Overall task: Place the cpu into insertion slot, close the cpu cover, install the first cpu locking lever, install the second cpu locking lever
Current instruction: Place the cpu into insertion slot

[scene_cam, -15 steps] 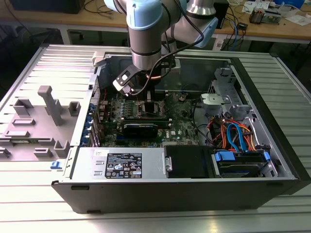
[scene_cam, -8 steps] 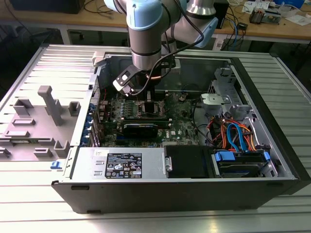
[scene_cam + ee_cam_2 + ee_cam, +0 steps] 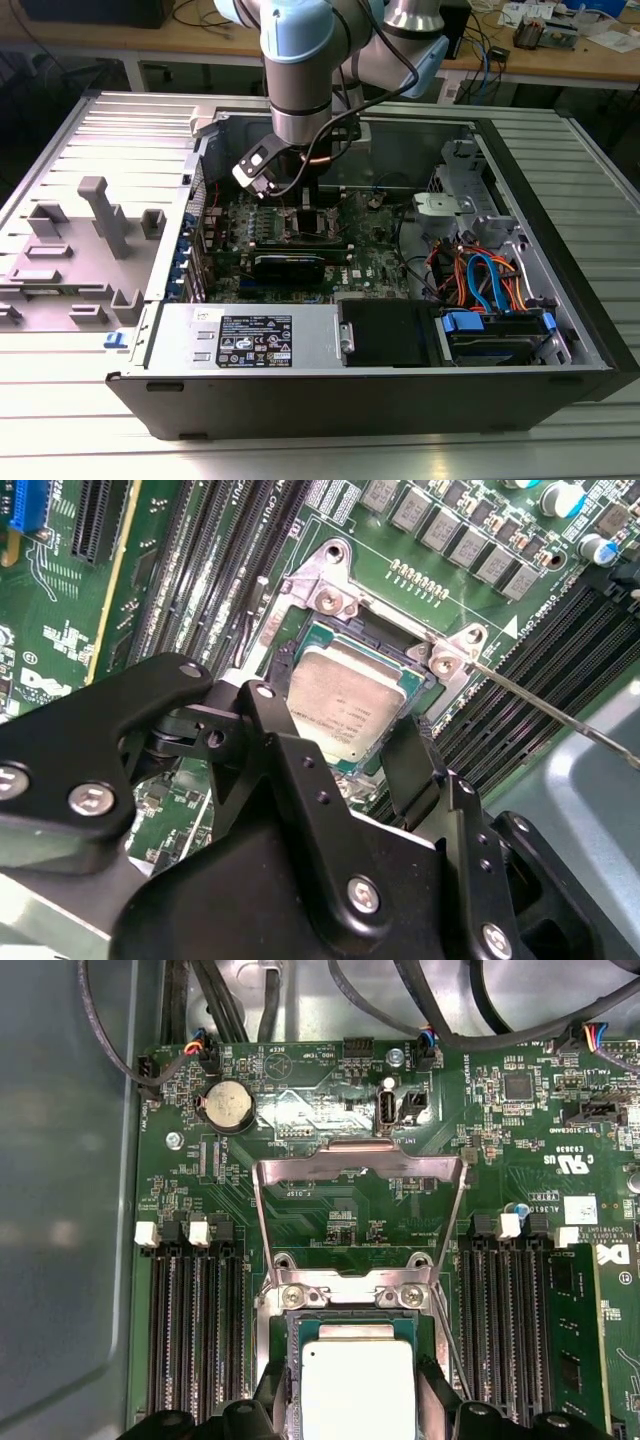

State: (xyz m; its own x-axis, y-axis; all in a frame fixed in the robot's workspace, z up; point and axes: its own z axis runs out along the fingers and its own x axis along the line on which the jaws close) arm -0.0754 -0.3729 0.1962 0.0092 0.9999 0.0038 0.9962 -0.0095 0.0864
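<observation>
Second wrist view: gripper [image 3: 338, 718] is low over the insertion slot [image 3: 326, 580]. The cpu [image 3: 345, 695] lies silvery face up inside the slot's metal rim. Black fingers [image 3: 265, 705] are parted no wider than the chip and closed against two opposite edges of it. Nothing else is in the grip. Cannot tell whether the chip is fully seated in the slot or held a hair above it.

A thin locking lever [image 3: 540, 705] runs out from one corner of the slot, slanting across the black memory slots [image 3: 560, 640] beside it. It is not hooked down.

First wrist view: the cpu cover [image 3: 360, 1168] is raised, hinged at the slot's edge, and standing clear of the chip. Green board shows through its window. More memory slots flank the insertion slot on both sides. A round coin cell [image 3: 225, 1108] sits well beyond the slot, past the raised cover.

Exterior view: the arm [image 3: 297, 60] comes straight down into the open computer case [image 3: 300, 390]. The gripper is over the slot, on the motherboard [image 3: 385, 250]. The power supply box [image 3: 250, 335] lies well apart from the slot, and the orange and blue cables [image 3: 480, 275] are farther off still. The case rests on a ribbed metal counter [image 3: 600, 440].
</observation>
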